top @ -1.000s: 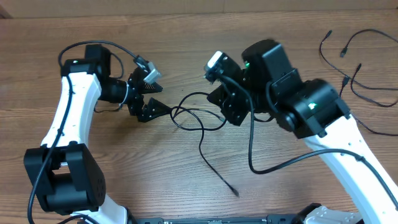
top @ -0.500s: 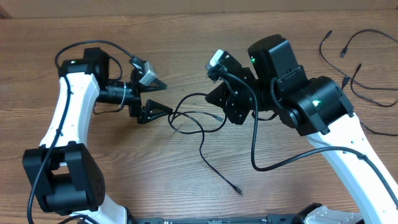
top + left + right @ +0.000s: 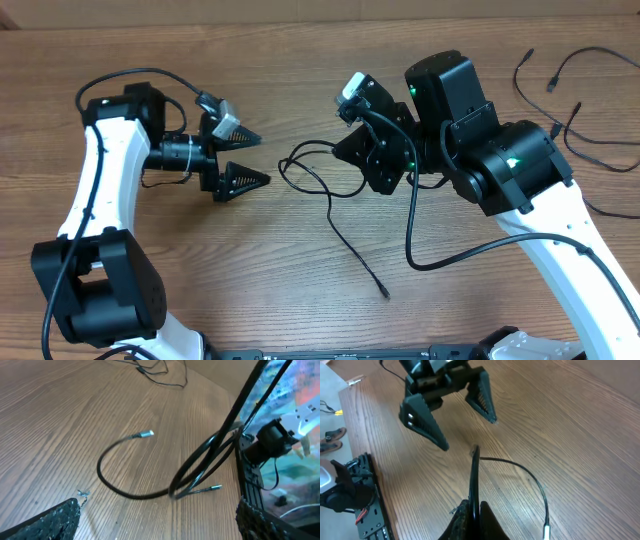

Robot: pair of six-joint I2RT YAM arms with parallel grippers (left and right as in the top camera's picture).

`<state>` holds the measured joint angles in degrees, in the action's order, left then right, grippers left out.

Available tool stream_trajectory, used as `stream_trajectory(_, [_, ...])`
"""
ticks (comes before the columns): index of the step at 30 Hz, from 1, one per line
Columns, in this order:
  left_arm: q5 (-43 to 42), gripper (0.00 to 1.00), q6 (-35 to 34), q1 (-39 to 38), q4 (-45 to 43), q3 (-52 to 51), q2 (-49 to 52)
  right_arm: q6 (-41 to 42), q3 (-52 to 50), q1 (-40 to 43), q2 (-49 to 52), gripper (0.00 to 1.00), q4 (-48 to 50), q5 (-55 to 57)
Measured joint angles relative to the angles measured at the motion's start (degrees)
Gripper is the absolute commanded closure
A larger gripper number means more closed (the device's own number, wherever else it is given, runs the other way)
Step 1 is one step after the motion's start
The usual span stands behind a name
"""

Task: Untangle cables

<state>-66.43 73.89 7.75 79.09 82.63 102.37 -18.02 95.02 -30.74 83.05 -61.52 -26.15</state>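
Observation:
A thin black cable (image 3: 330,215) hangs in a loop above the wooden table (image 3: 200,270), and its loose tail runs down to a plug end (image 3: 385,293). My right gripper (image 3: 338,152) is shut on this cable at the loop's right side. In the right wrist view the cable (image 3: 475,472) rises straight out of the shut right gripper (image 3: 472,510). My left gripper (image 3: 262,159) stands open just left of the loop, apart from it. The left wrist view shows the loop (image 3: 130,494) with a silver plug (image 3: 147,434) beyond the open left gripper (image 3: 155,527).
More thin black cables (image 3: 590,150) lie spread at the table's far right, with plug ends (image 3: 551,86) near the back edge. A thick black wire (image 3: 450,262) hangs from the right arm over the table. The table's front edge shows in the right wrist view (image 3: 355,460).
The left gripper has risen slightly, off the loop. The right arm has shifted slightly up and right, dragging the cable and its tail that way.

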Motion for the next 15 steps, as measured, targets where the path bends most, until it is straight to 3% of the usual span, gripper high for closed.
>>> stream_trajectory(15, [0.68,0.0,1.27,-0.55,-1.97,0.0,0.0,-0.02,0.0,0.0,0.0,0.96,-1.53,-7.02])
